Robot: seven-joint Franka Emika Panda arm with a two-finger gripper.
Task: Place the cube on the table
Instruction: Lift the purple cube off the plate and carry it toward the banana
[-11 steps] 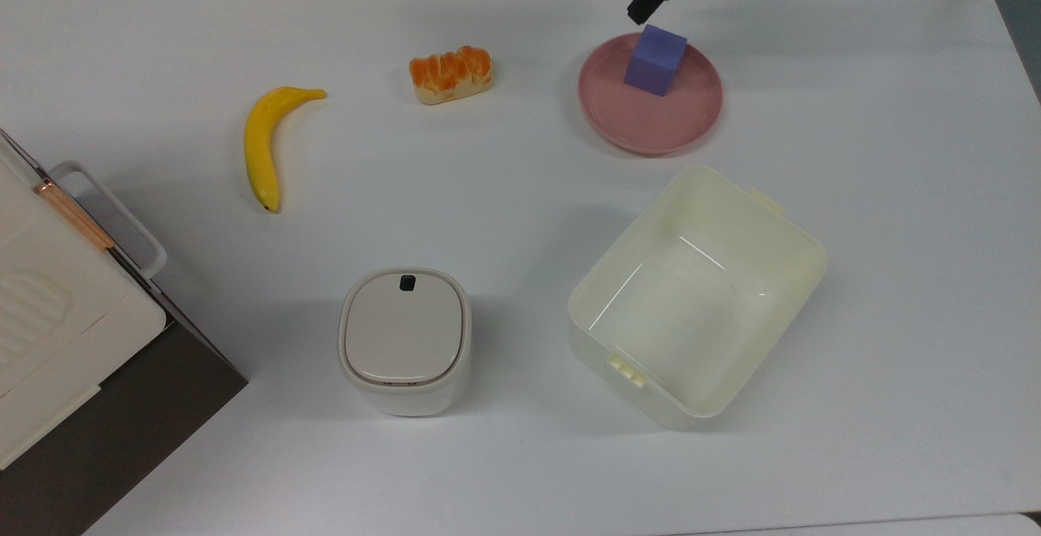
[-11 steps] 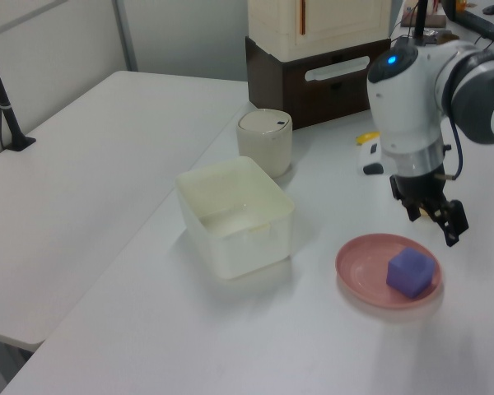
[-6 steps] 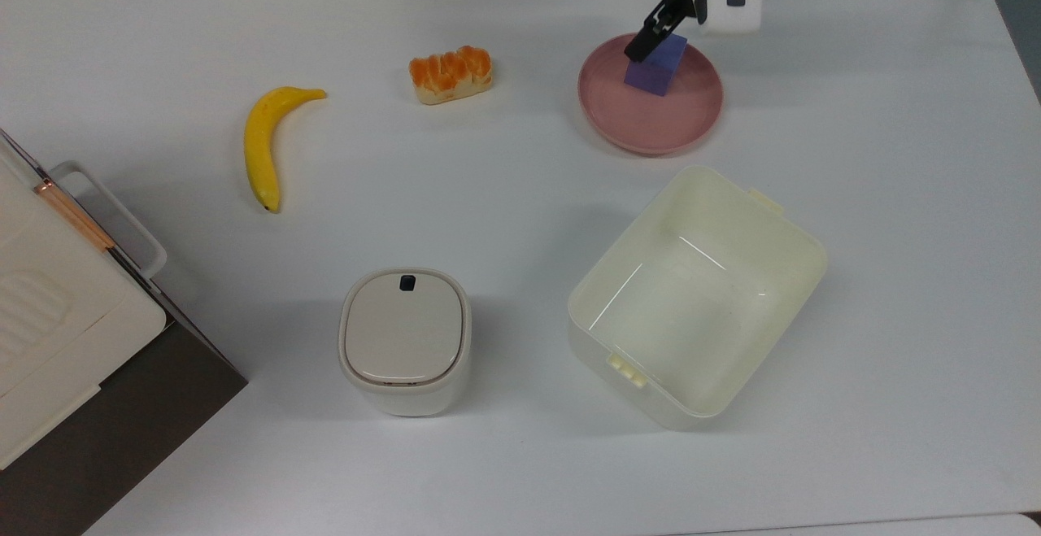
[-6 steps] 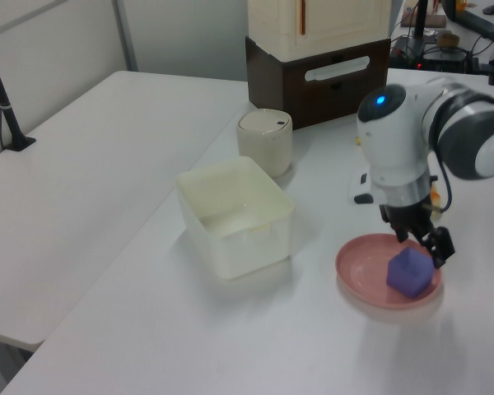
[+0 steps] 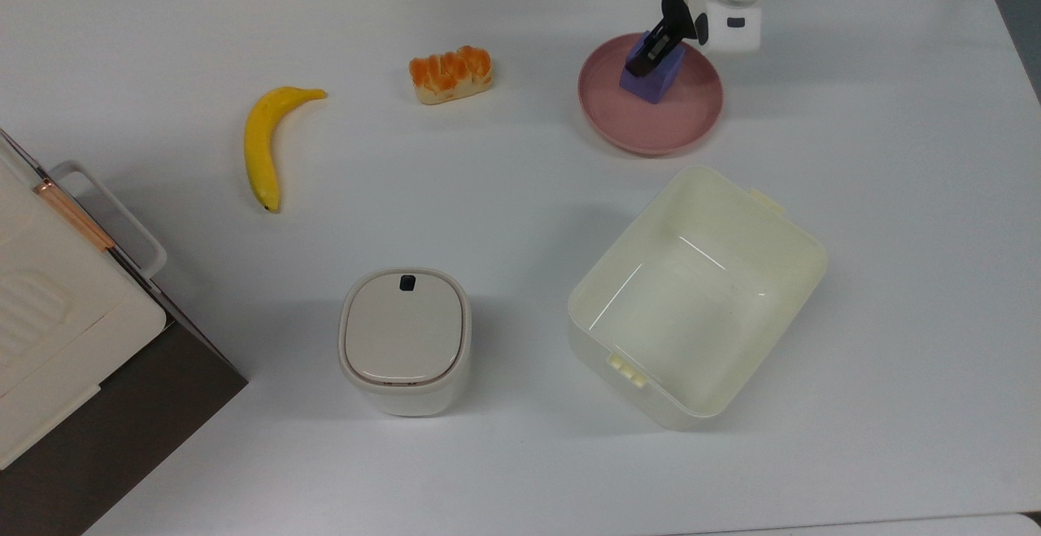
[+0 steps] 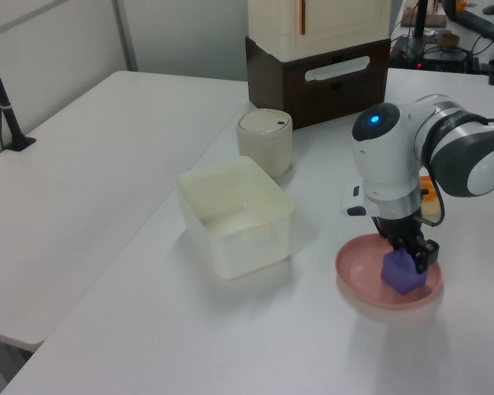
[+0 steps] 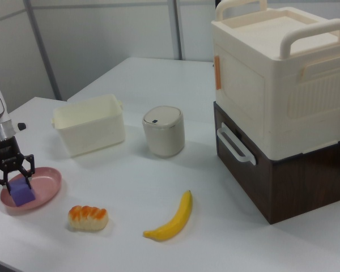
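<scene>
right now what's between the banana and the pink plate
In the top view, the orange bun sits between the banana and the plate; bare table either side of it.

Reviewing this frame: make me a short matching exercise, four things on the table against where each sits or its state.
Things:
1. cube
2. banana
3. cream bin
4. pincer

Places or states:
A. lying bare on the table, toward the top view's left
B. open-topped, nothing inside
C. on the pink plate
D. open, fingers down around the cube

Pairs: 1-C, 2-A, 3-B, 4-D
</scene>
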